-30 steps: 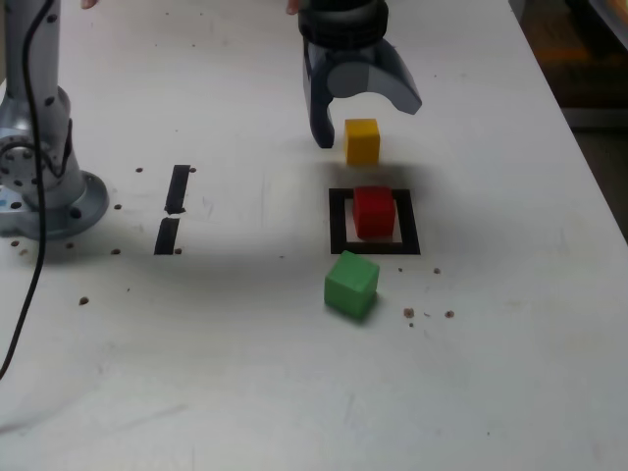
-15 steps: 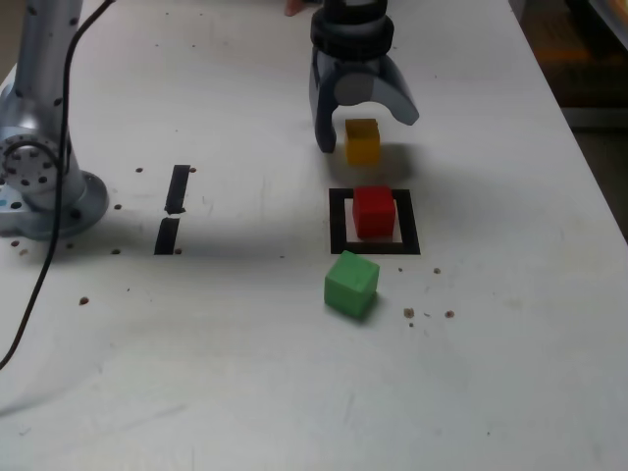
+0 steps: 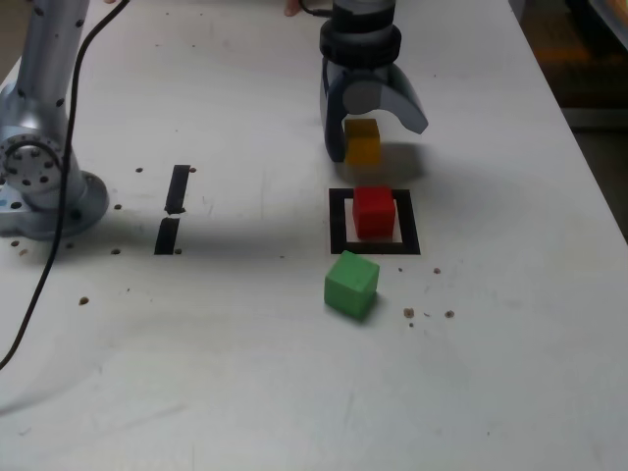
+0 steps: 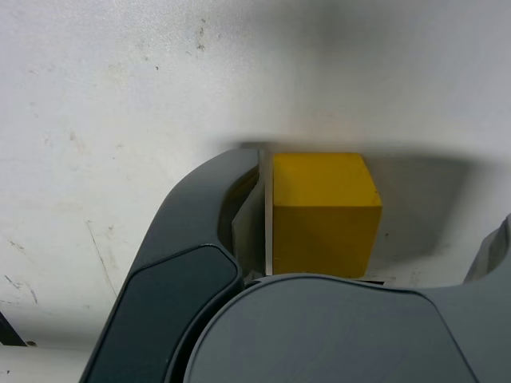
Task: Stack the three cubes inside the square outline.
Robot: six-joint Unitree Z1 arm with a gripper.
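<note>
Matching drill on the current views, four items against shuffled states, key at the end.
1. Red cube
2. Yellow cube
3. Green cube
4. Tool

A. Open, nothing gripped
B. Outside the black square outline, turned at an angle to it
C. Inside the black square outline
D. Between the open jaws, nearer one of them

Pairs: 1-C, 2-D, 3-B, 4-A

Grey-blue arm, black collar, loose black cable (image 3: 69, 162)
</note>
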